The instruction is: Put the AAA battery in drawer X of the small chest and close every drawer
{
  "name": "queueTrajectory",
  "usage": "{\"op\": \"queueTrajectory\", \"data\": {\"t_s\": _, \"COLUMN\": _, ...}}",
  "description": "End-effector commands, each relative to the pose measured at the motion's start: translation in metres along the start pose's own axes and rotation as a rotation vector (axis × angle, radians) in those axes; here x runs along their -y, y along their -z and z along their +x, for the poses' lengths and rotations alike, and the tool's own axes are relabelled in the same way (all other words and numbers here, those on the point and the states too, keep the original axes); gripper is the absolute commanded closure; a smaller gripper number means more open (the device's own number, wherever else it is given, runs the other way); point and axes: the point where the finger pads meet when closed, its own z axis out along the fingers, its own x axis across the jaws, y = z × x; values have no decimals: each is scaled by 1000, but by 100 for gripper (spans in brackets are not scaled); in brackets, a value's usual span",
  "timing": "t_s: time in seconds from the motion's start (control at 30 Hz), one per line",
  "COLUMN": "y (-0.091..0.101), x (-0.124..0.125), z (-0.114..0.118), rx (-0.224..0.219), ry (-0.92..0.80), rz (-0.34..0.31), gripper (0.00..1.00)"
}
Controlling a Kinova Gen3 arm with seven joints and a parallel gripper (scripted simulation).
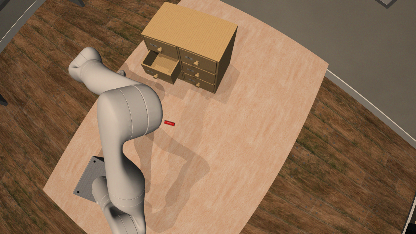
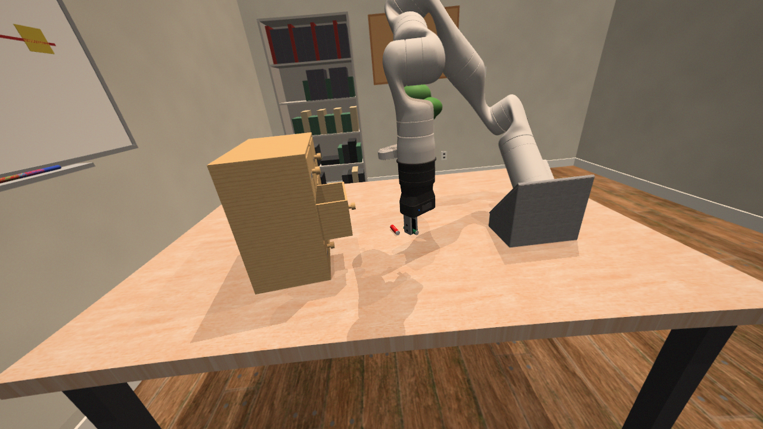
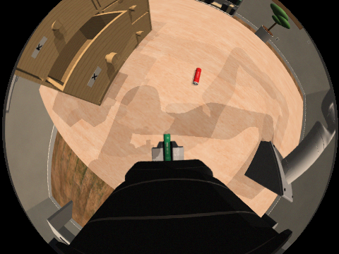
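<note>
The wooden chest [image 1: 191, 29] [image 2: 266, 213] stands upright on the table. Its drawer marked X [image 1: 147, 68] [image 2: 335, 219] [image 3: 85, 86] is pulled well out, and no object shows inside it. The other drawers in view look pushed in. My gripper [image 2: 410, 230] [image 3: 167, 147] is shut on the slim green battery [image 2: 415, 232] [image 3: 167, 141], low in front of the chest and outside the drawer. The battery points forward between the fingers in the wrist view. In the top view the arm hides gripper and green battery.
A red battery [image 1: 169, 123] [image 2: 394, 229] [image 3: 197, 75] lies on the table in front of the chest, near the gripper in the exterior view. Knobs stick out from the drawer fronts. The arm's grey base bracket [image 1: 87, 177] [image 2: 549, 213] [image 3: 263, 162] stands on the table.
</note>
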Motion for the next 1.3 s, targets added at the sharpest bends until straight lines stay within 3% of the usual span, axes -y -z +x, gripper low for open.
{"op": "queueTrajectory", "data": {"t_s": 0.0, "y": 2, "x": 3, "z": -1, "rx": 6, "ry": -42, "rz": 1, "gripper": 76}}
{"op": "queueTrajectory", "data": {"t_s": 1.27, "y": 2, "x": 42, "z": 7, "rx": 6, "ry": -779, "rz": -1, "gripper": 76}}
